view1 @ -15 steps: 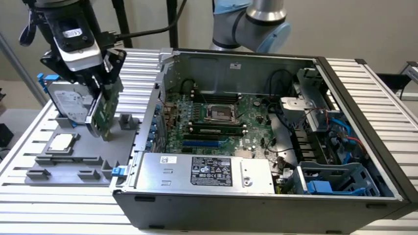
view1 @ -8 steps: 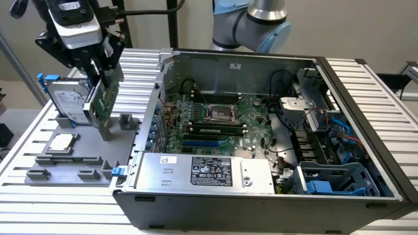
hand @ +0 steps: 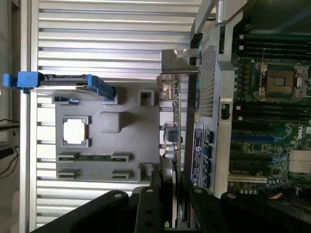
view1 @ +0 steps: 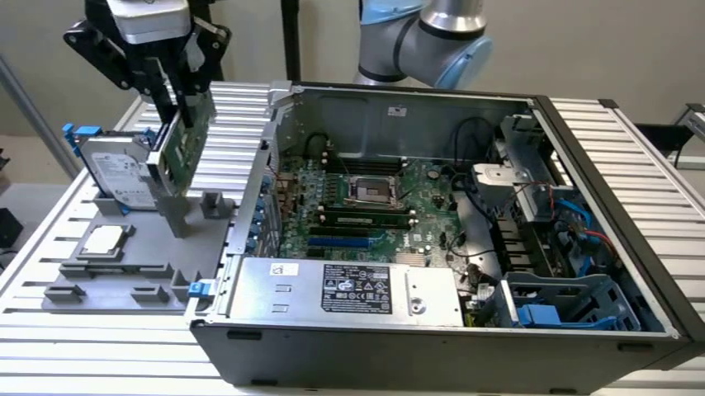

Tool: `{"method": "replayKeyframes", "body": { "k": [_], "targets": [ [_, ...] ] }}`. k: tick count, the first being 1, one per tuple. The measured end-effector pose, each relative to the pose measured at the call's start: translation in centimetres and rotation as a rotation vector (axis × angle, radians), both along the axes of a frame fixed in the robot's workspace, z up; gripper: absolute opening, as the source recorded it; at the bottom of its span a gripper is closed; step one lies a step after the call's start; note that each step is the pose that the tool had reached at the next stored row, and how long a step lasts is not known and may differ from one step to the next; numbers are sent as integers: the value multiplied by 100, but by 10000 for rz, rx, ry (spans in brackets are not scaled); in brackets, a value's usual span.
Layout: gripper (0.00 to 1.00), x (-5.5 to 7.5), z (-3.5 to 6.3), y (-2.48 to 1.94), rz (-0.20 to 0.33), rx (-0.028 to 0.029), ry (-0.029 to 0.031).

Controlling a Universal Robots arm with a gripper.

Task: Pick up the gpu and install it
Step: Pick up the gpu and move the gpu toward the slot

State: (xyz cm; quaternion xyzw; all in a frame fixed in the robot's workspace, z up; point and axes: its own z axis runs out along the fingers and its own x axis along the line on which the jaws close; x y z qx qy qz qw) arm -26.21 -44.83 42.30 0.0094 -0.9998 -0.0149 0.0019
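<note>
Shows, at the near left of the table point(view1: 78, 342), a grey holder point(view1: 121, 285) with a small silver chip point(view1: 105, 239) seated in it. Shows, farther back, a hard drive point(view1: 115, 173) standing on edge at the holder's far end. Grips the graphics card point(view1: 182, 153) just beside that drive, with the claw point(view1: 182, 99) pinched narrow on the card's top edge and the board hanging upright. Hangs with the silver end bracket low over the holder; hard to tell whether quite clear of it. Calls, by the look of it, for a firm, untwisted hold: keep the card vertical, watch the holder's posts below, and mind the wall of the open computer case point(view1: 264, 181) close alongside. Shows the main board point(view1: 375, 190) beyond, inside the case.
</note>
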Motion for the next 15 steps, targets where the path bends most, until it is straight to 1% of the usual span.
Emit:
{"method": "replayKeyframes", "body": {
  "k": [2, 5, 7, 10, 12, 15],
  "targets": [
    [27, 90, 43, 0, 1, -28, 97],
    [27, 225, 100, 0, 0, -66, 258],
    [27, 319, 123, 0, 1, -87, 387],
    [27, 455, 136, 0, 2, -103, 581],
    [27, 546, 139, 0, 1, -108, 699],
    [27, 683, 141, 0, 2, -114, 839]
  ]
}}
